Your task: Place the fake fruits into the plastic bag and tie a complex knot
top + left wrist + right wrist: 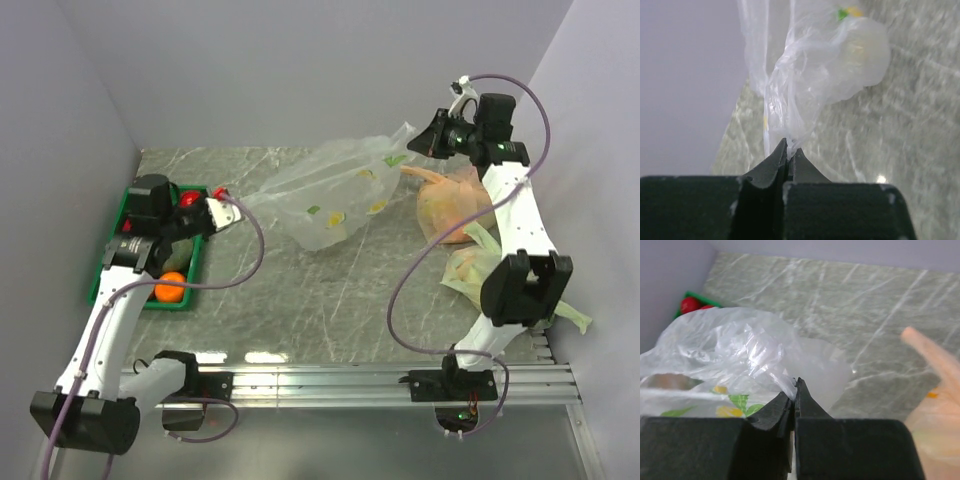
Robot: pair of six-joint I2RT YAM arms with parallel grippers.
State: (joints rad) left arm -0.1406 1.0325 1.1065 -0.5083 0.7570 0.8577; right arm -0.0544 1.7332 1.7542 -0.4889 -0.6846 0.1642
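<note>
Top external view showed the left end effector [222, 212] near the bench's [320, 310] left edge, pinched shut on one end of the plastic bag [330, 195]. Just beside it, the fake fruits [172, 285], red, orange and green, lay in a green tray [140, 303]. The bag hung stretched across the back middle, apparently with no fruit inside. Toward the back right corner, the right end effector [432, 135] pinched its other end. Filling looked unstarted, and the knot was not yet tied.
</note>
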